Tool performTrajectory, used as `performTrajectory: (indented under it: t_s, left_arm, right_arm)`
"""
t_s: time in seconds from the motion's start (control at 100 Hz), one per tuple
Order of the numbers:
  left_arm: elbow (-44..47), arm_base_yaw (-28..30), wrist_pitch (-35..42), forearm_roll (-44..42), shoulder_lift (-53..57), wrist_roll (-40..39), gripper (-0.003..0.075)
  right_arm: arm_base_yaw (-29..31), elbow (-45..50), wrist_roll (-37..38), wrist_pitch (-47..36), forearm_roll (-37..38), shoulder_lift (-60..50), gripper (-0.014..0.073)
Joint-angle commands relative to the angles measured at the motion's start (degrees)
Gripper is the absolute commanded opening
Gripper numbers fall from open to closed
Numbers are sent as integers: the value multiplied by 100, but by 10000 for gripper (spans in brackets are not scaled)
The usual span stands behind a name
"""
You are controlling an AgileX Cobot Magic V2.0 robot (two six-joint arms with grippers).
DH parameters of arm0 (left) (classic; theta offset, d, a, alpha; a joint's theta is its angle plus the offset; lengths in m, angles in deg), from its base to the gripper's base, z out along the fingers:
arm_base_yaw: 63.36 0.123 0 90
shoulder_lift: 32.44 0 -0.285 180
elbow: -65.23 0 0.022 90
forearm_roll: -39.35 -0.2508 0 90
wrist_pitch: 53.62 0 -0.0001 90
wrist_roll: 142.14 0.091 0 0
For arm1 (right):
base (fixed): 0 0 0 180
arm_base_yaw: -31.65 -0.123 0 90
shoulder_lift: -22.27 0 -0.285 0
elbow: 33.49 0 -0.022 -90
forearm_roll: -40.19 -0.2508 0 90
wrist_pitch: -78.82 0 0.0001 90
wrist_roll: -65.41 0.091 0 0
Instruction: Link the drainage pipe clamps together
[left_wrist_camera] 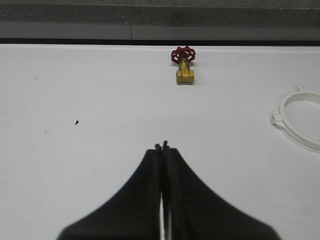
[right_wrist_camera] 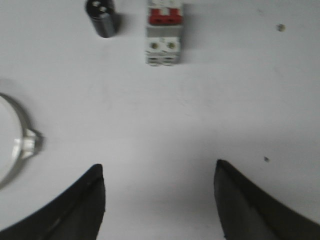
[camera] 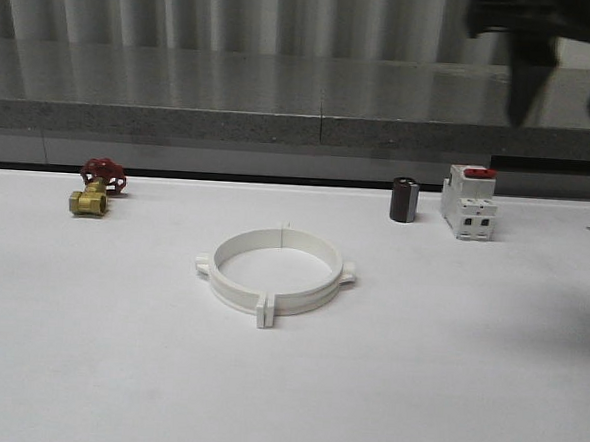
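Note:
The two drainage pipe clamps [camera: 300, 302] lie on the white table as one wide white ring, seams at its front and back and a small tab on each side. Part of this ring [left_wrist_camera: 278, 119] appears in the left wrist view, well off to the side of my left gripper [left_wrist_camera: 161, 146], which is shut with nothing between its fingers. My right gripper [right_wrist_camera: 159, 167] stands open over bare table, holding nothing, with a tabbed edge of the ring [right_wrist_camera: 27, 142] beside it. In the front view the right gripper [camera: 568, 97] hangs high at the far right, dark and blurred.
A brass valve with a red handwheel [camera: 98, 189] sits at the back left. At the back right stand a black cylinder [camera: 404, 200] and a white breaker with a red switch [camera: 468, 202]. A grey ledge [camera: 281, 128] runs behind the table [camera: 446, 381].

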Motion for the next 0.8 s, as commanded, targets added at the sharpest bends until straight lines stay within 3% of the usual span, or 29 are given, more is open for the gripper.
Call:
performTrajectory:
  t_s: [0.0, 0.18, 0.37, 0.47, 0.55, 0.66, 0.79]
  left_arm:
    - [-156, 23, 410, -40, -53, -5, -20]
    - [-156, 23, 410, -40, -53, -5, -20]
    - [-156, 23, 410, -40, -53, -5, -20]
    - [-156, 23, 410, -40, -53, -5, -20]
    - [-156, 23, 410, -40, -53, -5, -20]
    - [-156, 23, 410, -40, -53, -5, -20]
    - [-156, 23, 410, -40, -53, -5, -20]
  right_arm:
    - [322, 519, -209, -374, 197, -863, 479]
    - [1006, 1906, -314, -552, 192, -2413, 479]
    - [1052, 2960, -394, -489, 198, -4082, 450]
    - [1052, 3258, -394, -375, 215, -4803, 307]
    - [1052, 3369, -394, -224, 215, -5299, 97]
    - [1052, 3403, -394, -164, 255, -5733, -127]
    - [1052, 3403, -394, -162, 301, -5915, -117]
